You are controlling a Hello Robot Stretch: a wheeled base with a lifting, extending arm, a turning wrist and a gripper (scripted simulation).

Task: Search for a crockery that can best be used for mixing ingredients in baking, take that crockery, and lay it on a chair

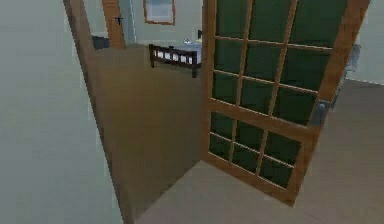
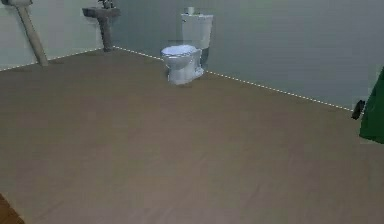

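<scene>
Tool's state beyond telling; green-paned wooden door [image 1: 270,90] ahead, white toilet [image 2: 183,62] against wall [image 2: 290,40].

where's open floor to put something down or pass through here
The widest bare floor spreads in front of the toilet and sink. In the forward view, a floor strip lies free between the wall at its left and the glass-paned door. Crowded: the dark wooden bed beyond the doorway.
</scene>
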